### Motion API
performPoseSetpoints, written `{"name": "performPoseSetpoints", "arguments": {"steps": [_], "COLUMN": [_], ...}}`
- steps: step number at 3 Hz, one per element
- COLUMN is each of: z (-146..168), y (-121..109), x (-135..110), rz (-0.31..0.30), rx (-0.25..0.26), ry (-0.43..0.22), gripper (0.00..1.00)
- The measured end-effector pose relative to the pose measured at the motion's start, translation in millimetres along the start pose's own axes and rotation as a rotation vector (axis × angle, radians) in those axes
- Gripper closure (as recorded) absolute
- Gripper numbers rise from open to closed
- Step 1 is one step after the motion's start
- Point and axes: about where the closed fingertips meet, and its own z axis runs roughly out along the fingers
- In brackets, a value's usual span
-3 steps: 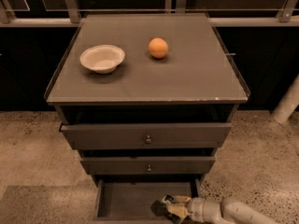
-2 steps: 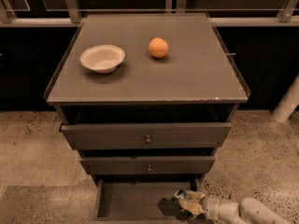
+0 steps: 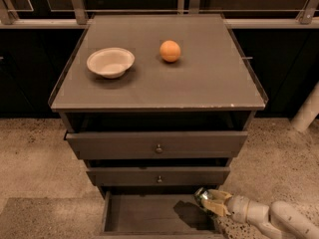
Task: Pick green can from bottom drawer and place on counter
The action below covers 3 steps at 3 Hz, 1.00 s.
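Note:
The bottom drawer [image 3: 144,215] is pulled open at the foot of the cabinet, a shallow dark tray. My gripper [image 3: 209,201] reaches in from the lower right and is shut on the green can [image 3: 202,195], holding it at the drawer's right rear corner, well above the drawer floor. Only the can's shiny end and a dark side show between the fingers [image 3: 218,205]. The counter [image 3: 199,78] is the flat dark top of the cabinet, well above the gripper.
A white bowl [image 3: 110,61] and an orange fruit [image 3: 170,51] sit on the counter's back half. Two wider drawers with round knobs [image 3: 158,148] stand slightly open above the bottom drawer. A white post [image 3: 306,111] stands at the right on speckled floor.
My gripper has moved right and up with the green can in it, from the drawer's middle front toward its right rear corner.

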Motion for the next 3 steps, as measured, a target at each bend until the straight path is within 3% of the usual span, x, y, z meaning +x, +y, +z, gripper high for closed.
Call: {"name": "performPoseSetpoints", "arguments": {"steps": [1,2,3], "z": [0,-8,-20], "y": [2,24,91], "x": [-4,-34,-86], "rz": [-0.009,-0.087,-0.219], "rx": [-0.008,-0.022,-0.086], "ry": [0.0,0.036,0.097], "gripper": [1.0,1.0,1.0]}}
